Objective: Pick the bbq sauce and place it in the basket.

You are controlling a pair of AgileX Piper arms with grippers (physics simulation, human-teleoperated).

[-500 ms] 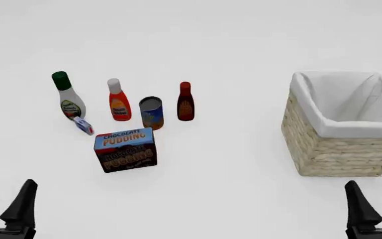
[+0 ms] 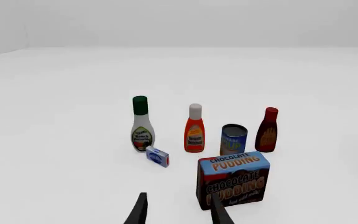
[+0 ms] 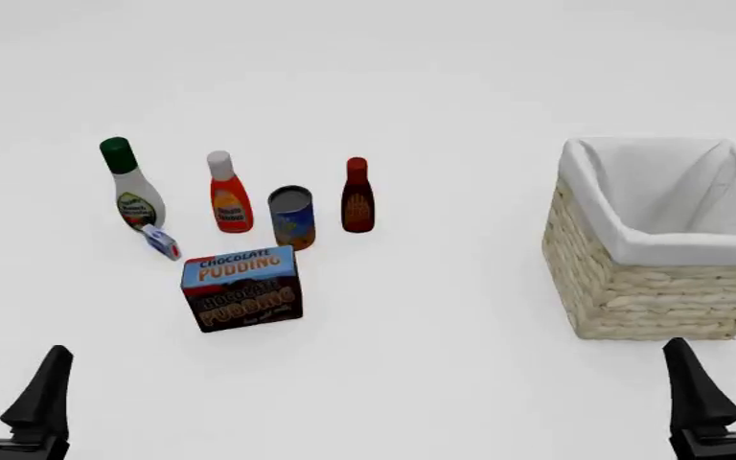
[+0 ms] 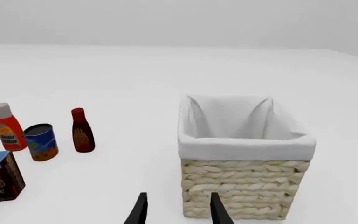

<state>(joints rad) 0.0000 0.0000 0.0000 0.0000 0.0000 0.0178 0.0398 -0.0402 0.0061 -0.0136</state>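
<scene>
Bbq sauce (image 3: 357, 196) is seen upright on the desk (image 3: 445, 316), far-left area, just right of the can (image 3: 291, 218). Basket (image 3: 659, 240) is located well apart at right. Left claw (image 3: 11, 398) and right claw (image 3: 720, 393) are parked near, both spread apart, nothing gripped.

bbq sauce (image 2: 267, 130) upright beside can (image 2: 233, 139), behind pudding box (image 2: 234, 179).

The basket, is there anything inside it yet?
Empty, as far as shows. The basket shows only its white cloth lining in the right wrist and front views; its very bottom is hidden. The bbq sauce stands upright outside.
</scene>
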